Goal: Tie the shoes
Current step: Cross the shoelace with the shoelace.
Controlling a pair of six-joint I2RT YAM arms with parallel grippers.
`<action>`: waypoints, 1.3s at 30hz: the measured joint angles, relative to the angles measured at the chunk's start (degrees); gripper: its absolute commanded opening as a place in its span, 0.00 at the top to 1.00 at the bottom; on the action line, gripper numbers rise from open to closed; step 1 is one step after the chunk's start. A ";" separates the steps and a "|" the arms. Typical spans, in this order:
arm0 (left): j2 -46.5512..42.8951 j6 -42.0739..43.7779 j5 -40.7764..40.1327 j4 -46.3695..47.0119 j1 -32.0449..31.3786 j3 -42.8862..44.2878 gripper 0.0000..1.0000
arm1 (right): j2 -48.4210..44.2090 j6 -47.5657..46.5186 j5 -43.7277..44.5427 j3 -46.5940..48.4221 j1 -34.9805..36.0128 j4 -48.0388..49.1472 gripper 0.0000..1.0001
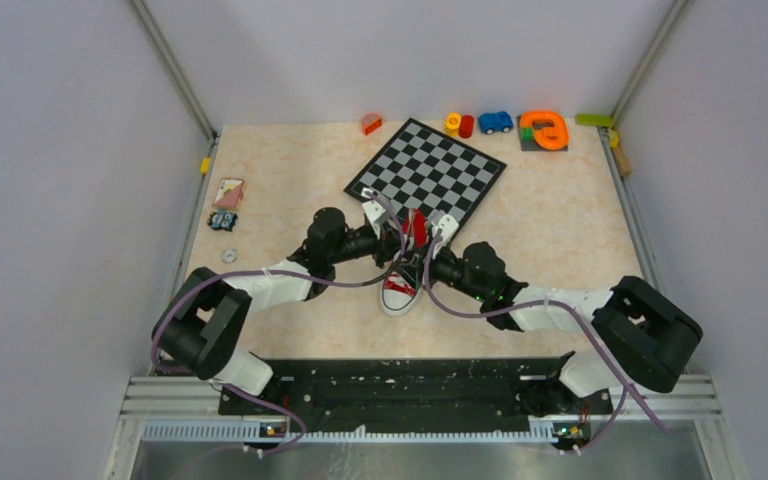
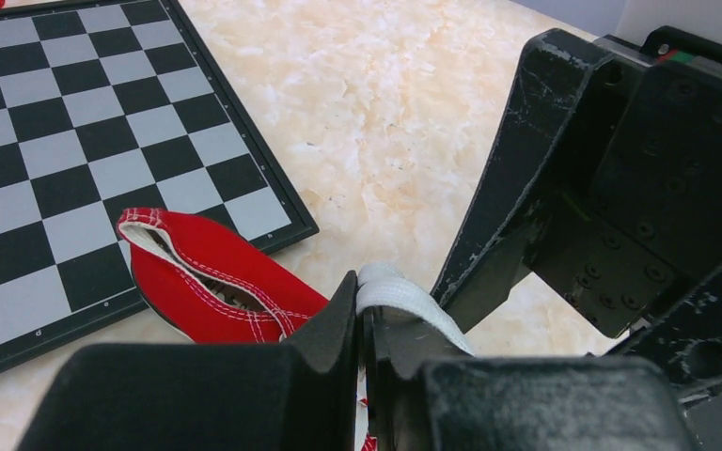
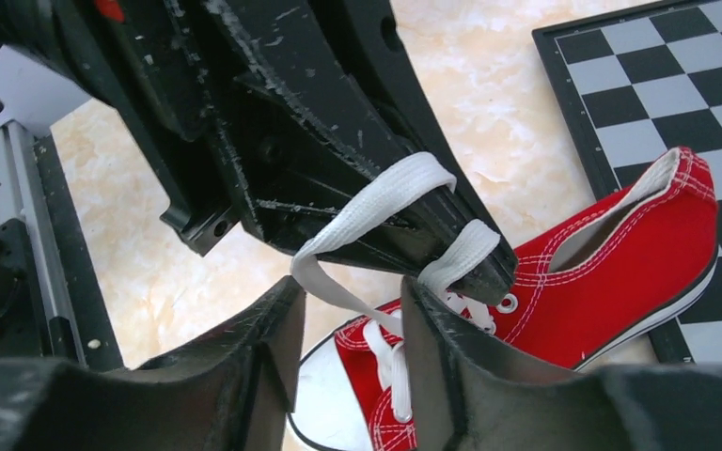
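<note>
I judge this the loop-making step: the left gripper [image 2: 365,305] is clamped on the white flat lace [image 2: 412,303] of the red canvas sneaker [image 3: 620,272]. The right gripper [image 3: 353,301] has its jaws apart and next must pinch the draped strand.

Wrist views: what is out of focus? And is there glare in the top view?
Left wrist view: the left gripper near the lens is soft, the chessboard sharp. Right wrist view: the right gripper is blurred, the shoe and lace crisp. Top view: even light, faint shadows, no glare.
</note>
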 measured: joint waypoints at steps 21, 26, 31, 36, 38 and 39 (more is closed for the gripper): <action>-0.22 0.02 -0.37 -0.46 -0.13 0.00 0.92 | -22.18 5.75 5.20 6.54 -5.44 -22.67 1.00; -0.26 0.11 -0.39 -0.59 -0.13 0.00 0.92 | -18.80 4.68 5.79 7.87 -9.29 -31.69 1.00; -0.35 0.26 -0.37 -1.03 -0.13 0.00 0.92 | -13.53 3.78 4.11 7.82 -9.90 -33.29 1.00; -0.66 0.42 -0.39 -1.66 -0.13 0.00 0.92 | -9.33 5.66 0.96 7.67 -10.69 -30.29 0.92; -0.85 0.46 -0.39 -1.73 -0.13 -0.02 0.92 | -8.20 6.73 -0.17 7.67 -11.69 -30.01 0.68; -0.85 0.46 -0.39 -1.73 -0.13 -0.02 0.92 | -7.93 7.48 -0.24 7.67 -12.07 -30.21 0.65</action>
